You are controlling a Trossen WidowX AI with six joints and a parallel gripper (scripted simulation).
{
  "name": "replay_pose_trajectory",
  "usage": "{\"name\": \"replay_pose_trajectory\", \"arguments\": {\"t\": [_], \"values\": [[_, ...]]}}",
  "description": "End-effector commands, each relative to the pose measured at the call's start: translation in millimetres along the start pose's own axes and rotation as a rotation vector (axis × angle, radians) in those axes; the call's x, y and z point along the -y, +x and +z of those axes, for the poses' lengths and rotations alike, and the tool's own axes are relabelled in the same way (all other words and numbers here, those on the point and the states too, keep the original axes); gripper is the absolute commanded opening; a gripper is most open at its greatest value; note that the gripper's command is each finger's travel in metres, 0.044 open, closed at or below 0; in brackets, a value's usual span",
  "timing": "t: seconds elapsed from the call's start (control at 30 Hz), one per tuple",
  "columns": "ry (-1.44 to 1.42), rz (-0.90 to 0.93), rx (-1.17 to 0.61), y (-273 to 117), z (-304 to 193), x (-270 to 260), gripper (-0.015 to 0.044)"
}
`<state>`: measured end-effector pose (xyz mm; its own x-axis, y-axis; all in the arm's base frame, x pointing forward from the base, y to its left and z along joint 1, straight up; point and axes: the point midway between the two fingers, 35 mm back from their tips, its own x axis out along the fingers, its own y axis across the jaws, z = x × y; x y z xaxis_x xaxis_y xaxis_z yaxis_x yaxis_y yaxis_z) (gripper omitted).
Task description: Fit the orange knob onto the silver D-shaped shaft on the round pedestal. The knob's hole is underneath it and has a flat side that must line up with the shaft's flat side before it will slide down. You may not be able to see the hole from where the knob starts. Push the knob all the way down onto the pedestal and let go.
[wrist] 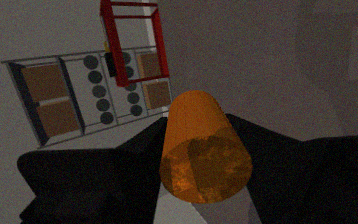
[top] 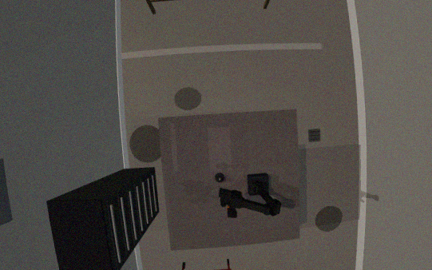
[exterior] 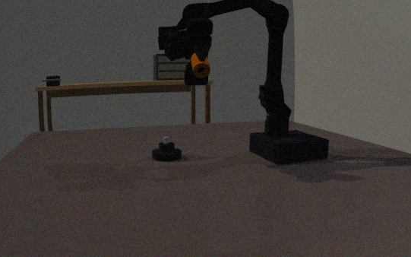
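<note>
- Orange knob (top: 227, 207) (exterior: 197, 61) (wrist: 195, 117): held aloft, tilted, hole end facing the exterior view.
- Gripper (top: 229, 210) (exterior: 200, 66) (wrist: 195, 121): partly open, clamped on the knob.
- Round pedestal (top: 216, 175) (exterior: 157, 154): on the table (top: 200, 232) (exterior: 205, 213), silver shaft (exterior: 165, 140) bare.
- Wooden bench (exterior: 110, 86): behind the table.

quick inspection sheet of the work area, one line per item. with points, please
surface: brown tabletop (exterior: 205, 213), dim, with shadows
knob: orange knob (exterior: 200, 65) (wrist: 200, 120), raised off the table, hole end toward the exterior camera
pedestal: round pedestal (top: 219, 178) (exterior: 166, 154), silver shaft (exterior: 165, 140) upright and bare
clutter: nothing seen
claw: claw (exterior: 200, 61) (wrist: 195, 121) shut on the knob
cables: nothing seen
surroundings: wooden bench (exterior: 121, 90) behind, red frame (wrist: 114, 45) in the wrist view
</note>
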<state>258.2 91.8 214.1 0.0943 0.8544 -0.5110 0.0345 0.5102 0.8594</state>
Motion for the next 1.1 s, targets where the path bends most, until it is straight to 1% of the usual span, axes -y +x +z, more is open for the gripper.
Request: {"name": "replay_pose_trajectory", "arguments": {"t": [0.0, 0.03, 1.07], "values": [[0.001, 0.048, 0.001, -0.2, -0.2, 0.2, 0.0], [0.0, 0.01, 0.0, 0.0, 0.0, 0.4, 0.0], [0.001, 0.02, 0.0, 0.7, -0.1, 1.4, 0.0]]}}
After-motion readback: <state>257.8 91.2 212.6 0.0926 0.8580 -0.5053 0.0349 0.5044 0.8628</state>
